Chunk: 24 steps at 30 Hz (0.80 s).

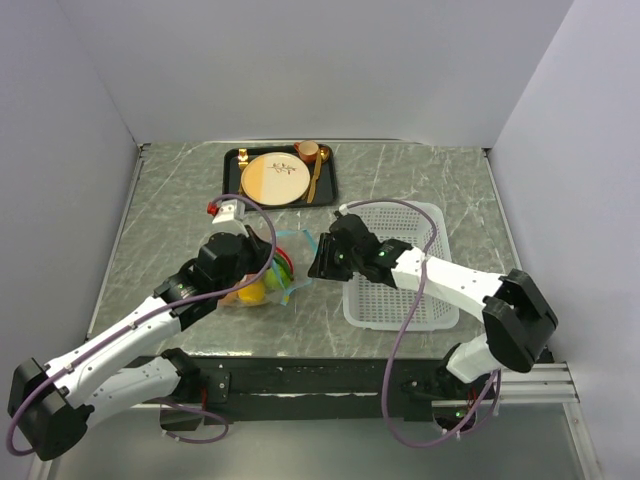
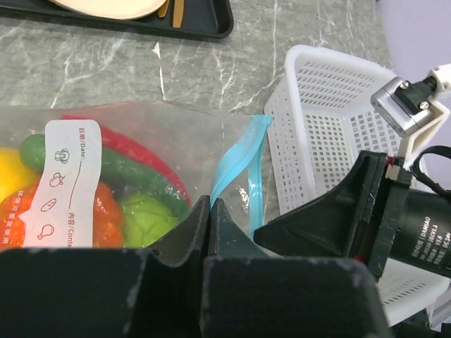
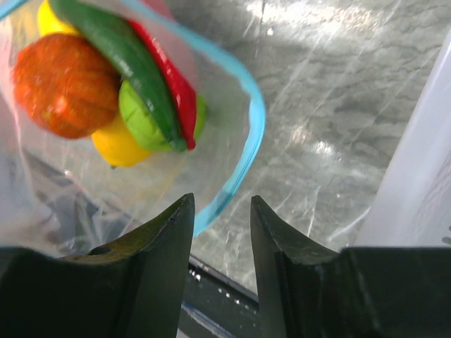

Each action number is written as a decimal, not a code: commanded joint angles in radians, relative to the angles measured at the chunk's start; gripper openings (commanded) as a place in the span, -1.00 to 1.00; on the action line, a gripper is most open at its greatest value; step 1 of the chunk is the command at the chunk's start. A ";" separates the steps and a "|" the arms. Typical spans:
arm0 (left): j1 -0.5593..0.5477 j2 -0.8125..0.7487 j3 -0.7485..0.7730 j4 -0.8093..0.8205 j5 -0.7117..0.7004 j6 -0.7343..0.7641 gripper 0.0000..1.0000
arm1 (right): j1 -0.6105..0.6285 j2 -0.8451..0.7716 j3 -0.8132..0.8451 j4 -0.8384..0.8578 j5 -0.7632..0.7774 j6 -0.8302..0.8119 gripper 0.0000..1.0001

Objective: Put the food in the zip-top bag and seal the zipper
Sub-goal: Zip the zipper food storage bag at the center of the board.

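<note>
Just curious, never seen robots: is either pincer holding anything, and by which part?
The left pincer pinches the zip-top bag at its edge beside the blue zipper. The right pincer stands open, gripping nothing.

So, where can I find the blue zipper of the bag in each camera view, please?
Top external: zipper, centre, between the two arms' tips.
Left wrist: zipper, centre, right of the white label.
Right wrist: zipper, centre, curving around the open mouth.
Shared landmark: the red chili inside the zip-top bag, beside the zipper.
</note>
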<state>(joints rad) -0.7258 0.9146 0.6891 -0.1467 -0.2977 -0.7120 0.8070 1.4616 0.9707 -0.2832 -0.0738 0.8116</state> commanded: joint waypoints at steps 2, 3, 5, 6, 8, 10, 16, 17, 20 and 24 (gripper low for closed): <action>0.000 -0.013 0.036 -0.017 -0.021 0.029 -0.98 | -0.006 0.022 0.063 0.044 0.072 0.023 -0.11; 0.000 -0.010 0.047 -0.020 -0.020 0.029 -0.98 | -0.006 0.028 0.077 0.026 0.097 0.021 -0.11; 0.000 0.003 0.058 -0.025 -0.018 0.034 -0.98 | -0.008 0.045 0.082 0.029 0.091 0.024 -0.11; 0.000 0.006 0.067 -0.025 -0.017 0.034 -0.98 | -0.008 0.063 0.088 0.035 0.080 0.026 -0.10; 0.002 0.010 0.078 -0.036 -0.018 0.034 -0.98 | -0.011 0.088 0.105 0.042 0.056 0.027 -0.10; 0.000 0.007 0.081 -0.051 -0.023 0.028 -0.99 | -0.011 0.123 0.117 0.041 0.052 0.034 -0.10; 0.000 -0.014 0.073 -0.083 -0.047 0.005 -0.98 | -0.005 0.074 0.077 0.068 0.115 0.034 -0.14; 0.000 -0.016 0.075 -0.091 -0.052 0.002 -0.98 | -0.006 0.057 0.056 0.082 0.120 0.034 -0.13; 0.000 -0.011 0.079 -0.094 -0.066 -0.001 -0.98 | -0.006 0.008 0.048 0.081 0.121 0.012 -0.07; 0.000 0.004 0.092 -0.111 -0.073 -0.012 -0.99 | -0.006 -0.001 0.069 0.049 0.120 0.003 -0.06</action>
<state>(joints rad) -0.7258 0.9199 0.7303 -0.2443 -0.3397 -0.7040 0.8005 1.5059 1.0172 -0.2379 0.0139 0.8318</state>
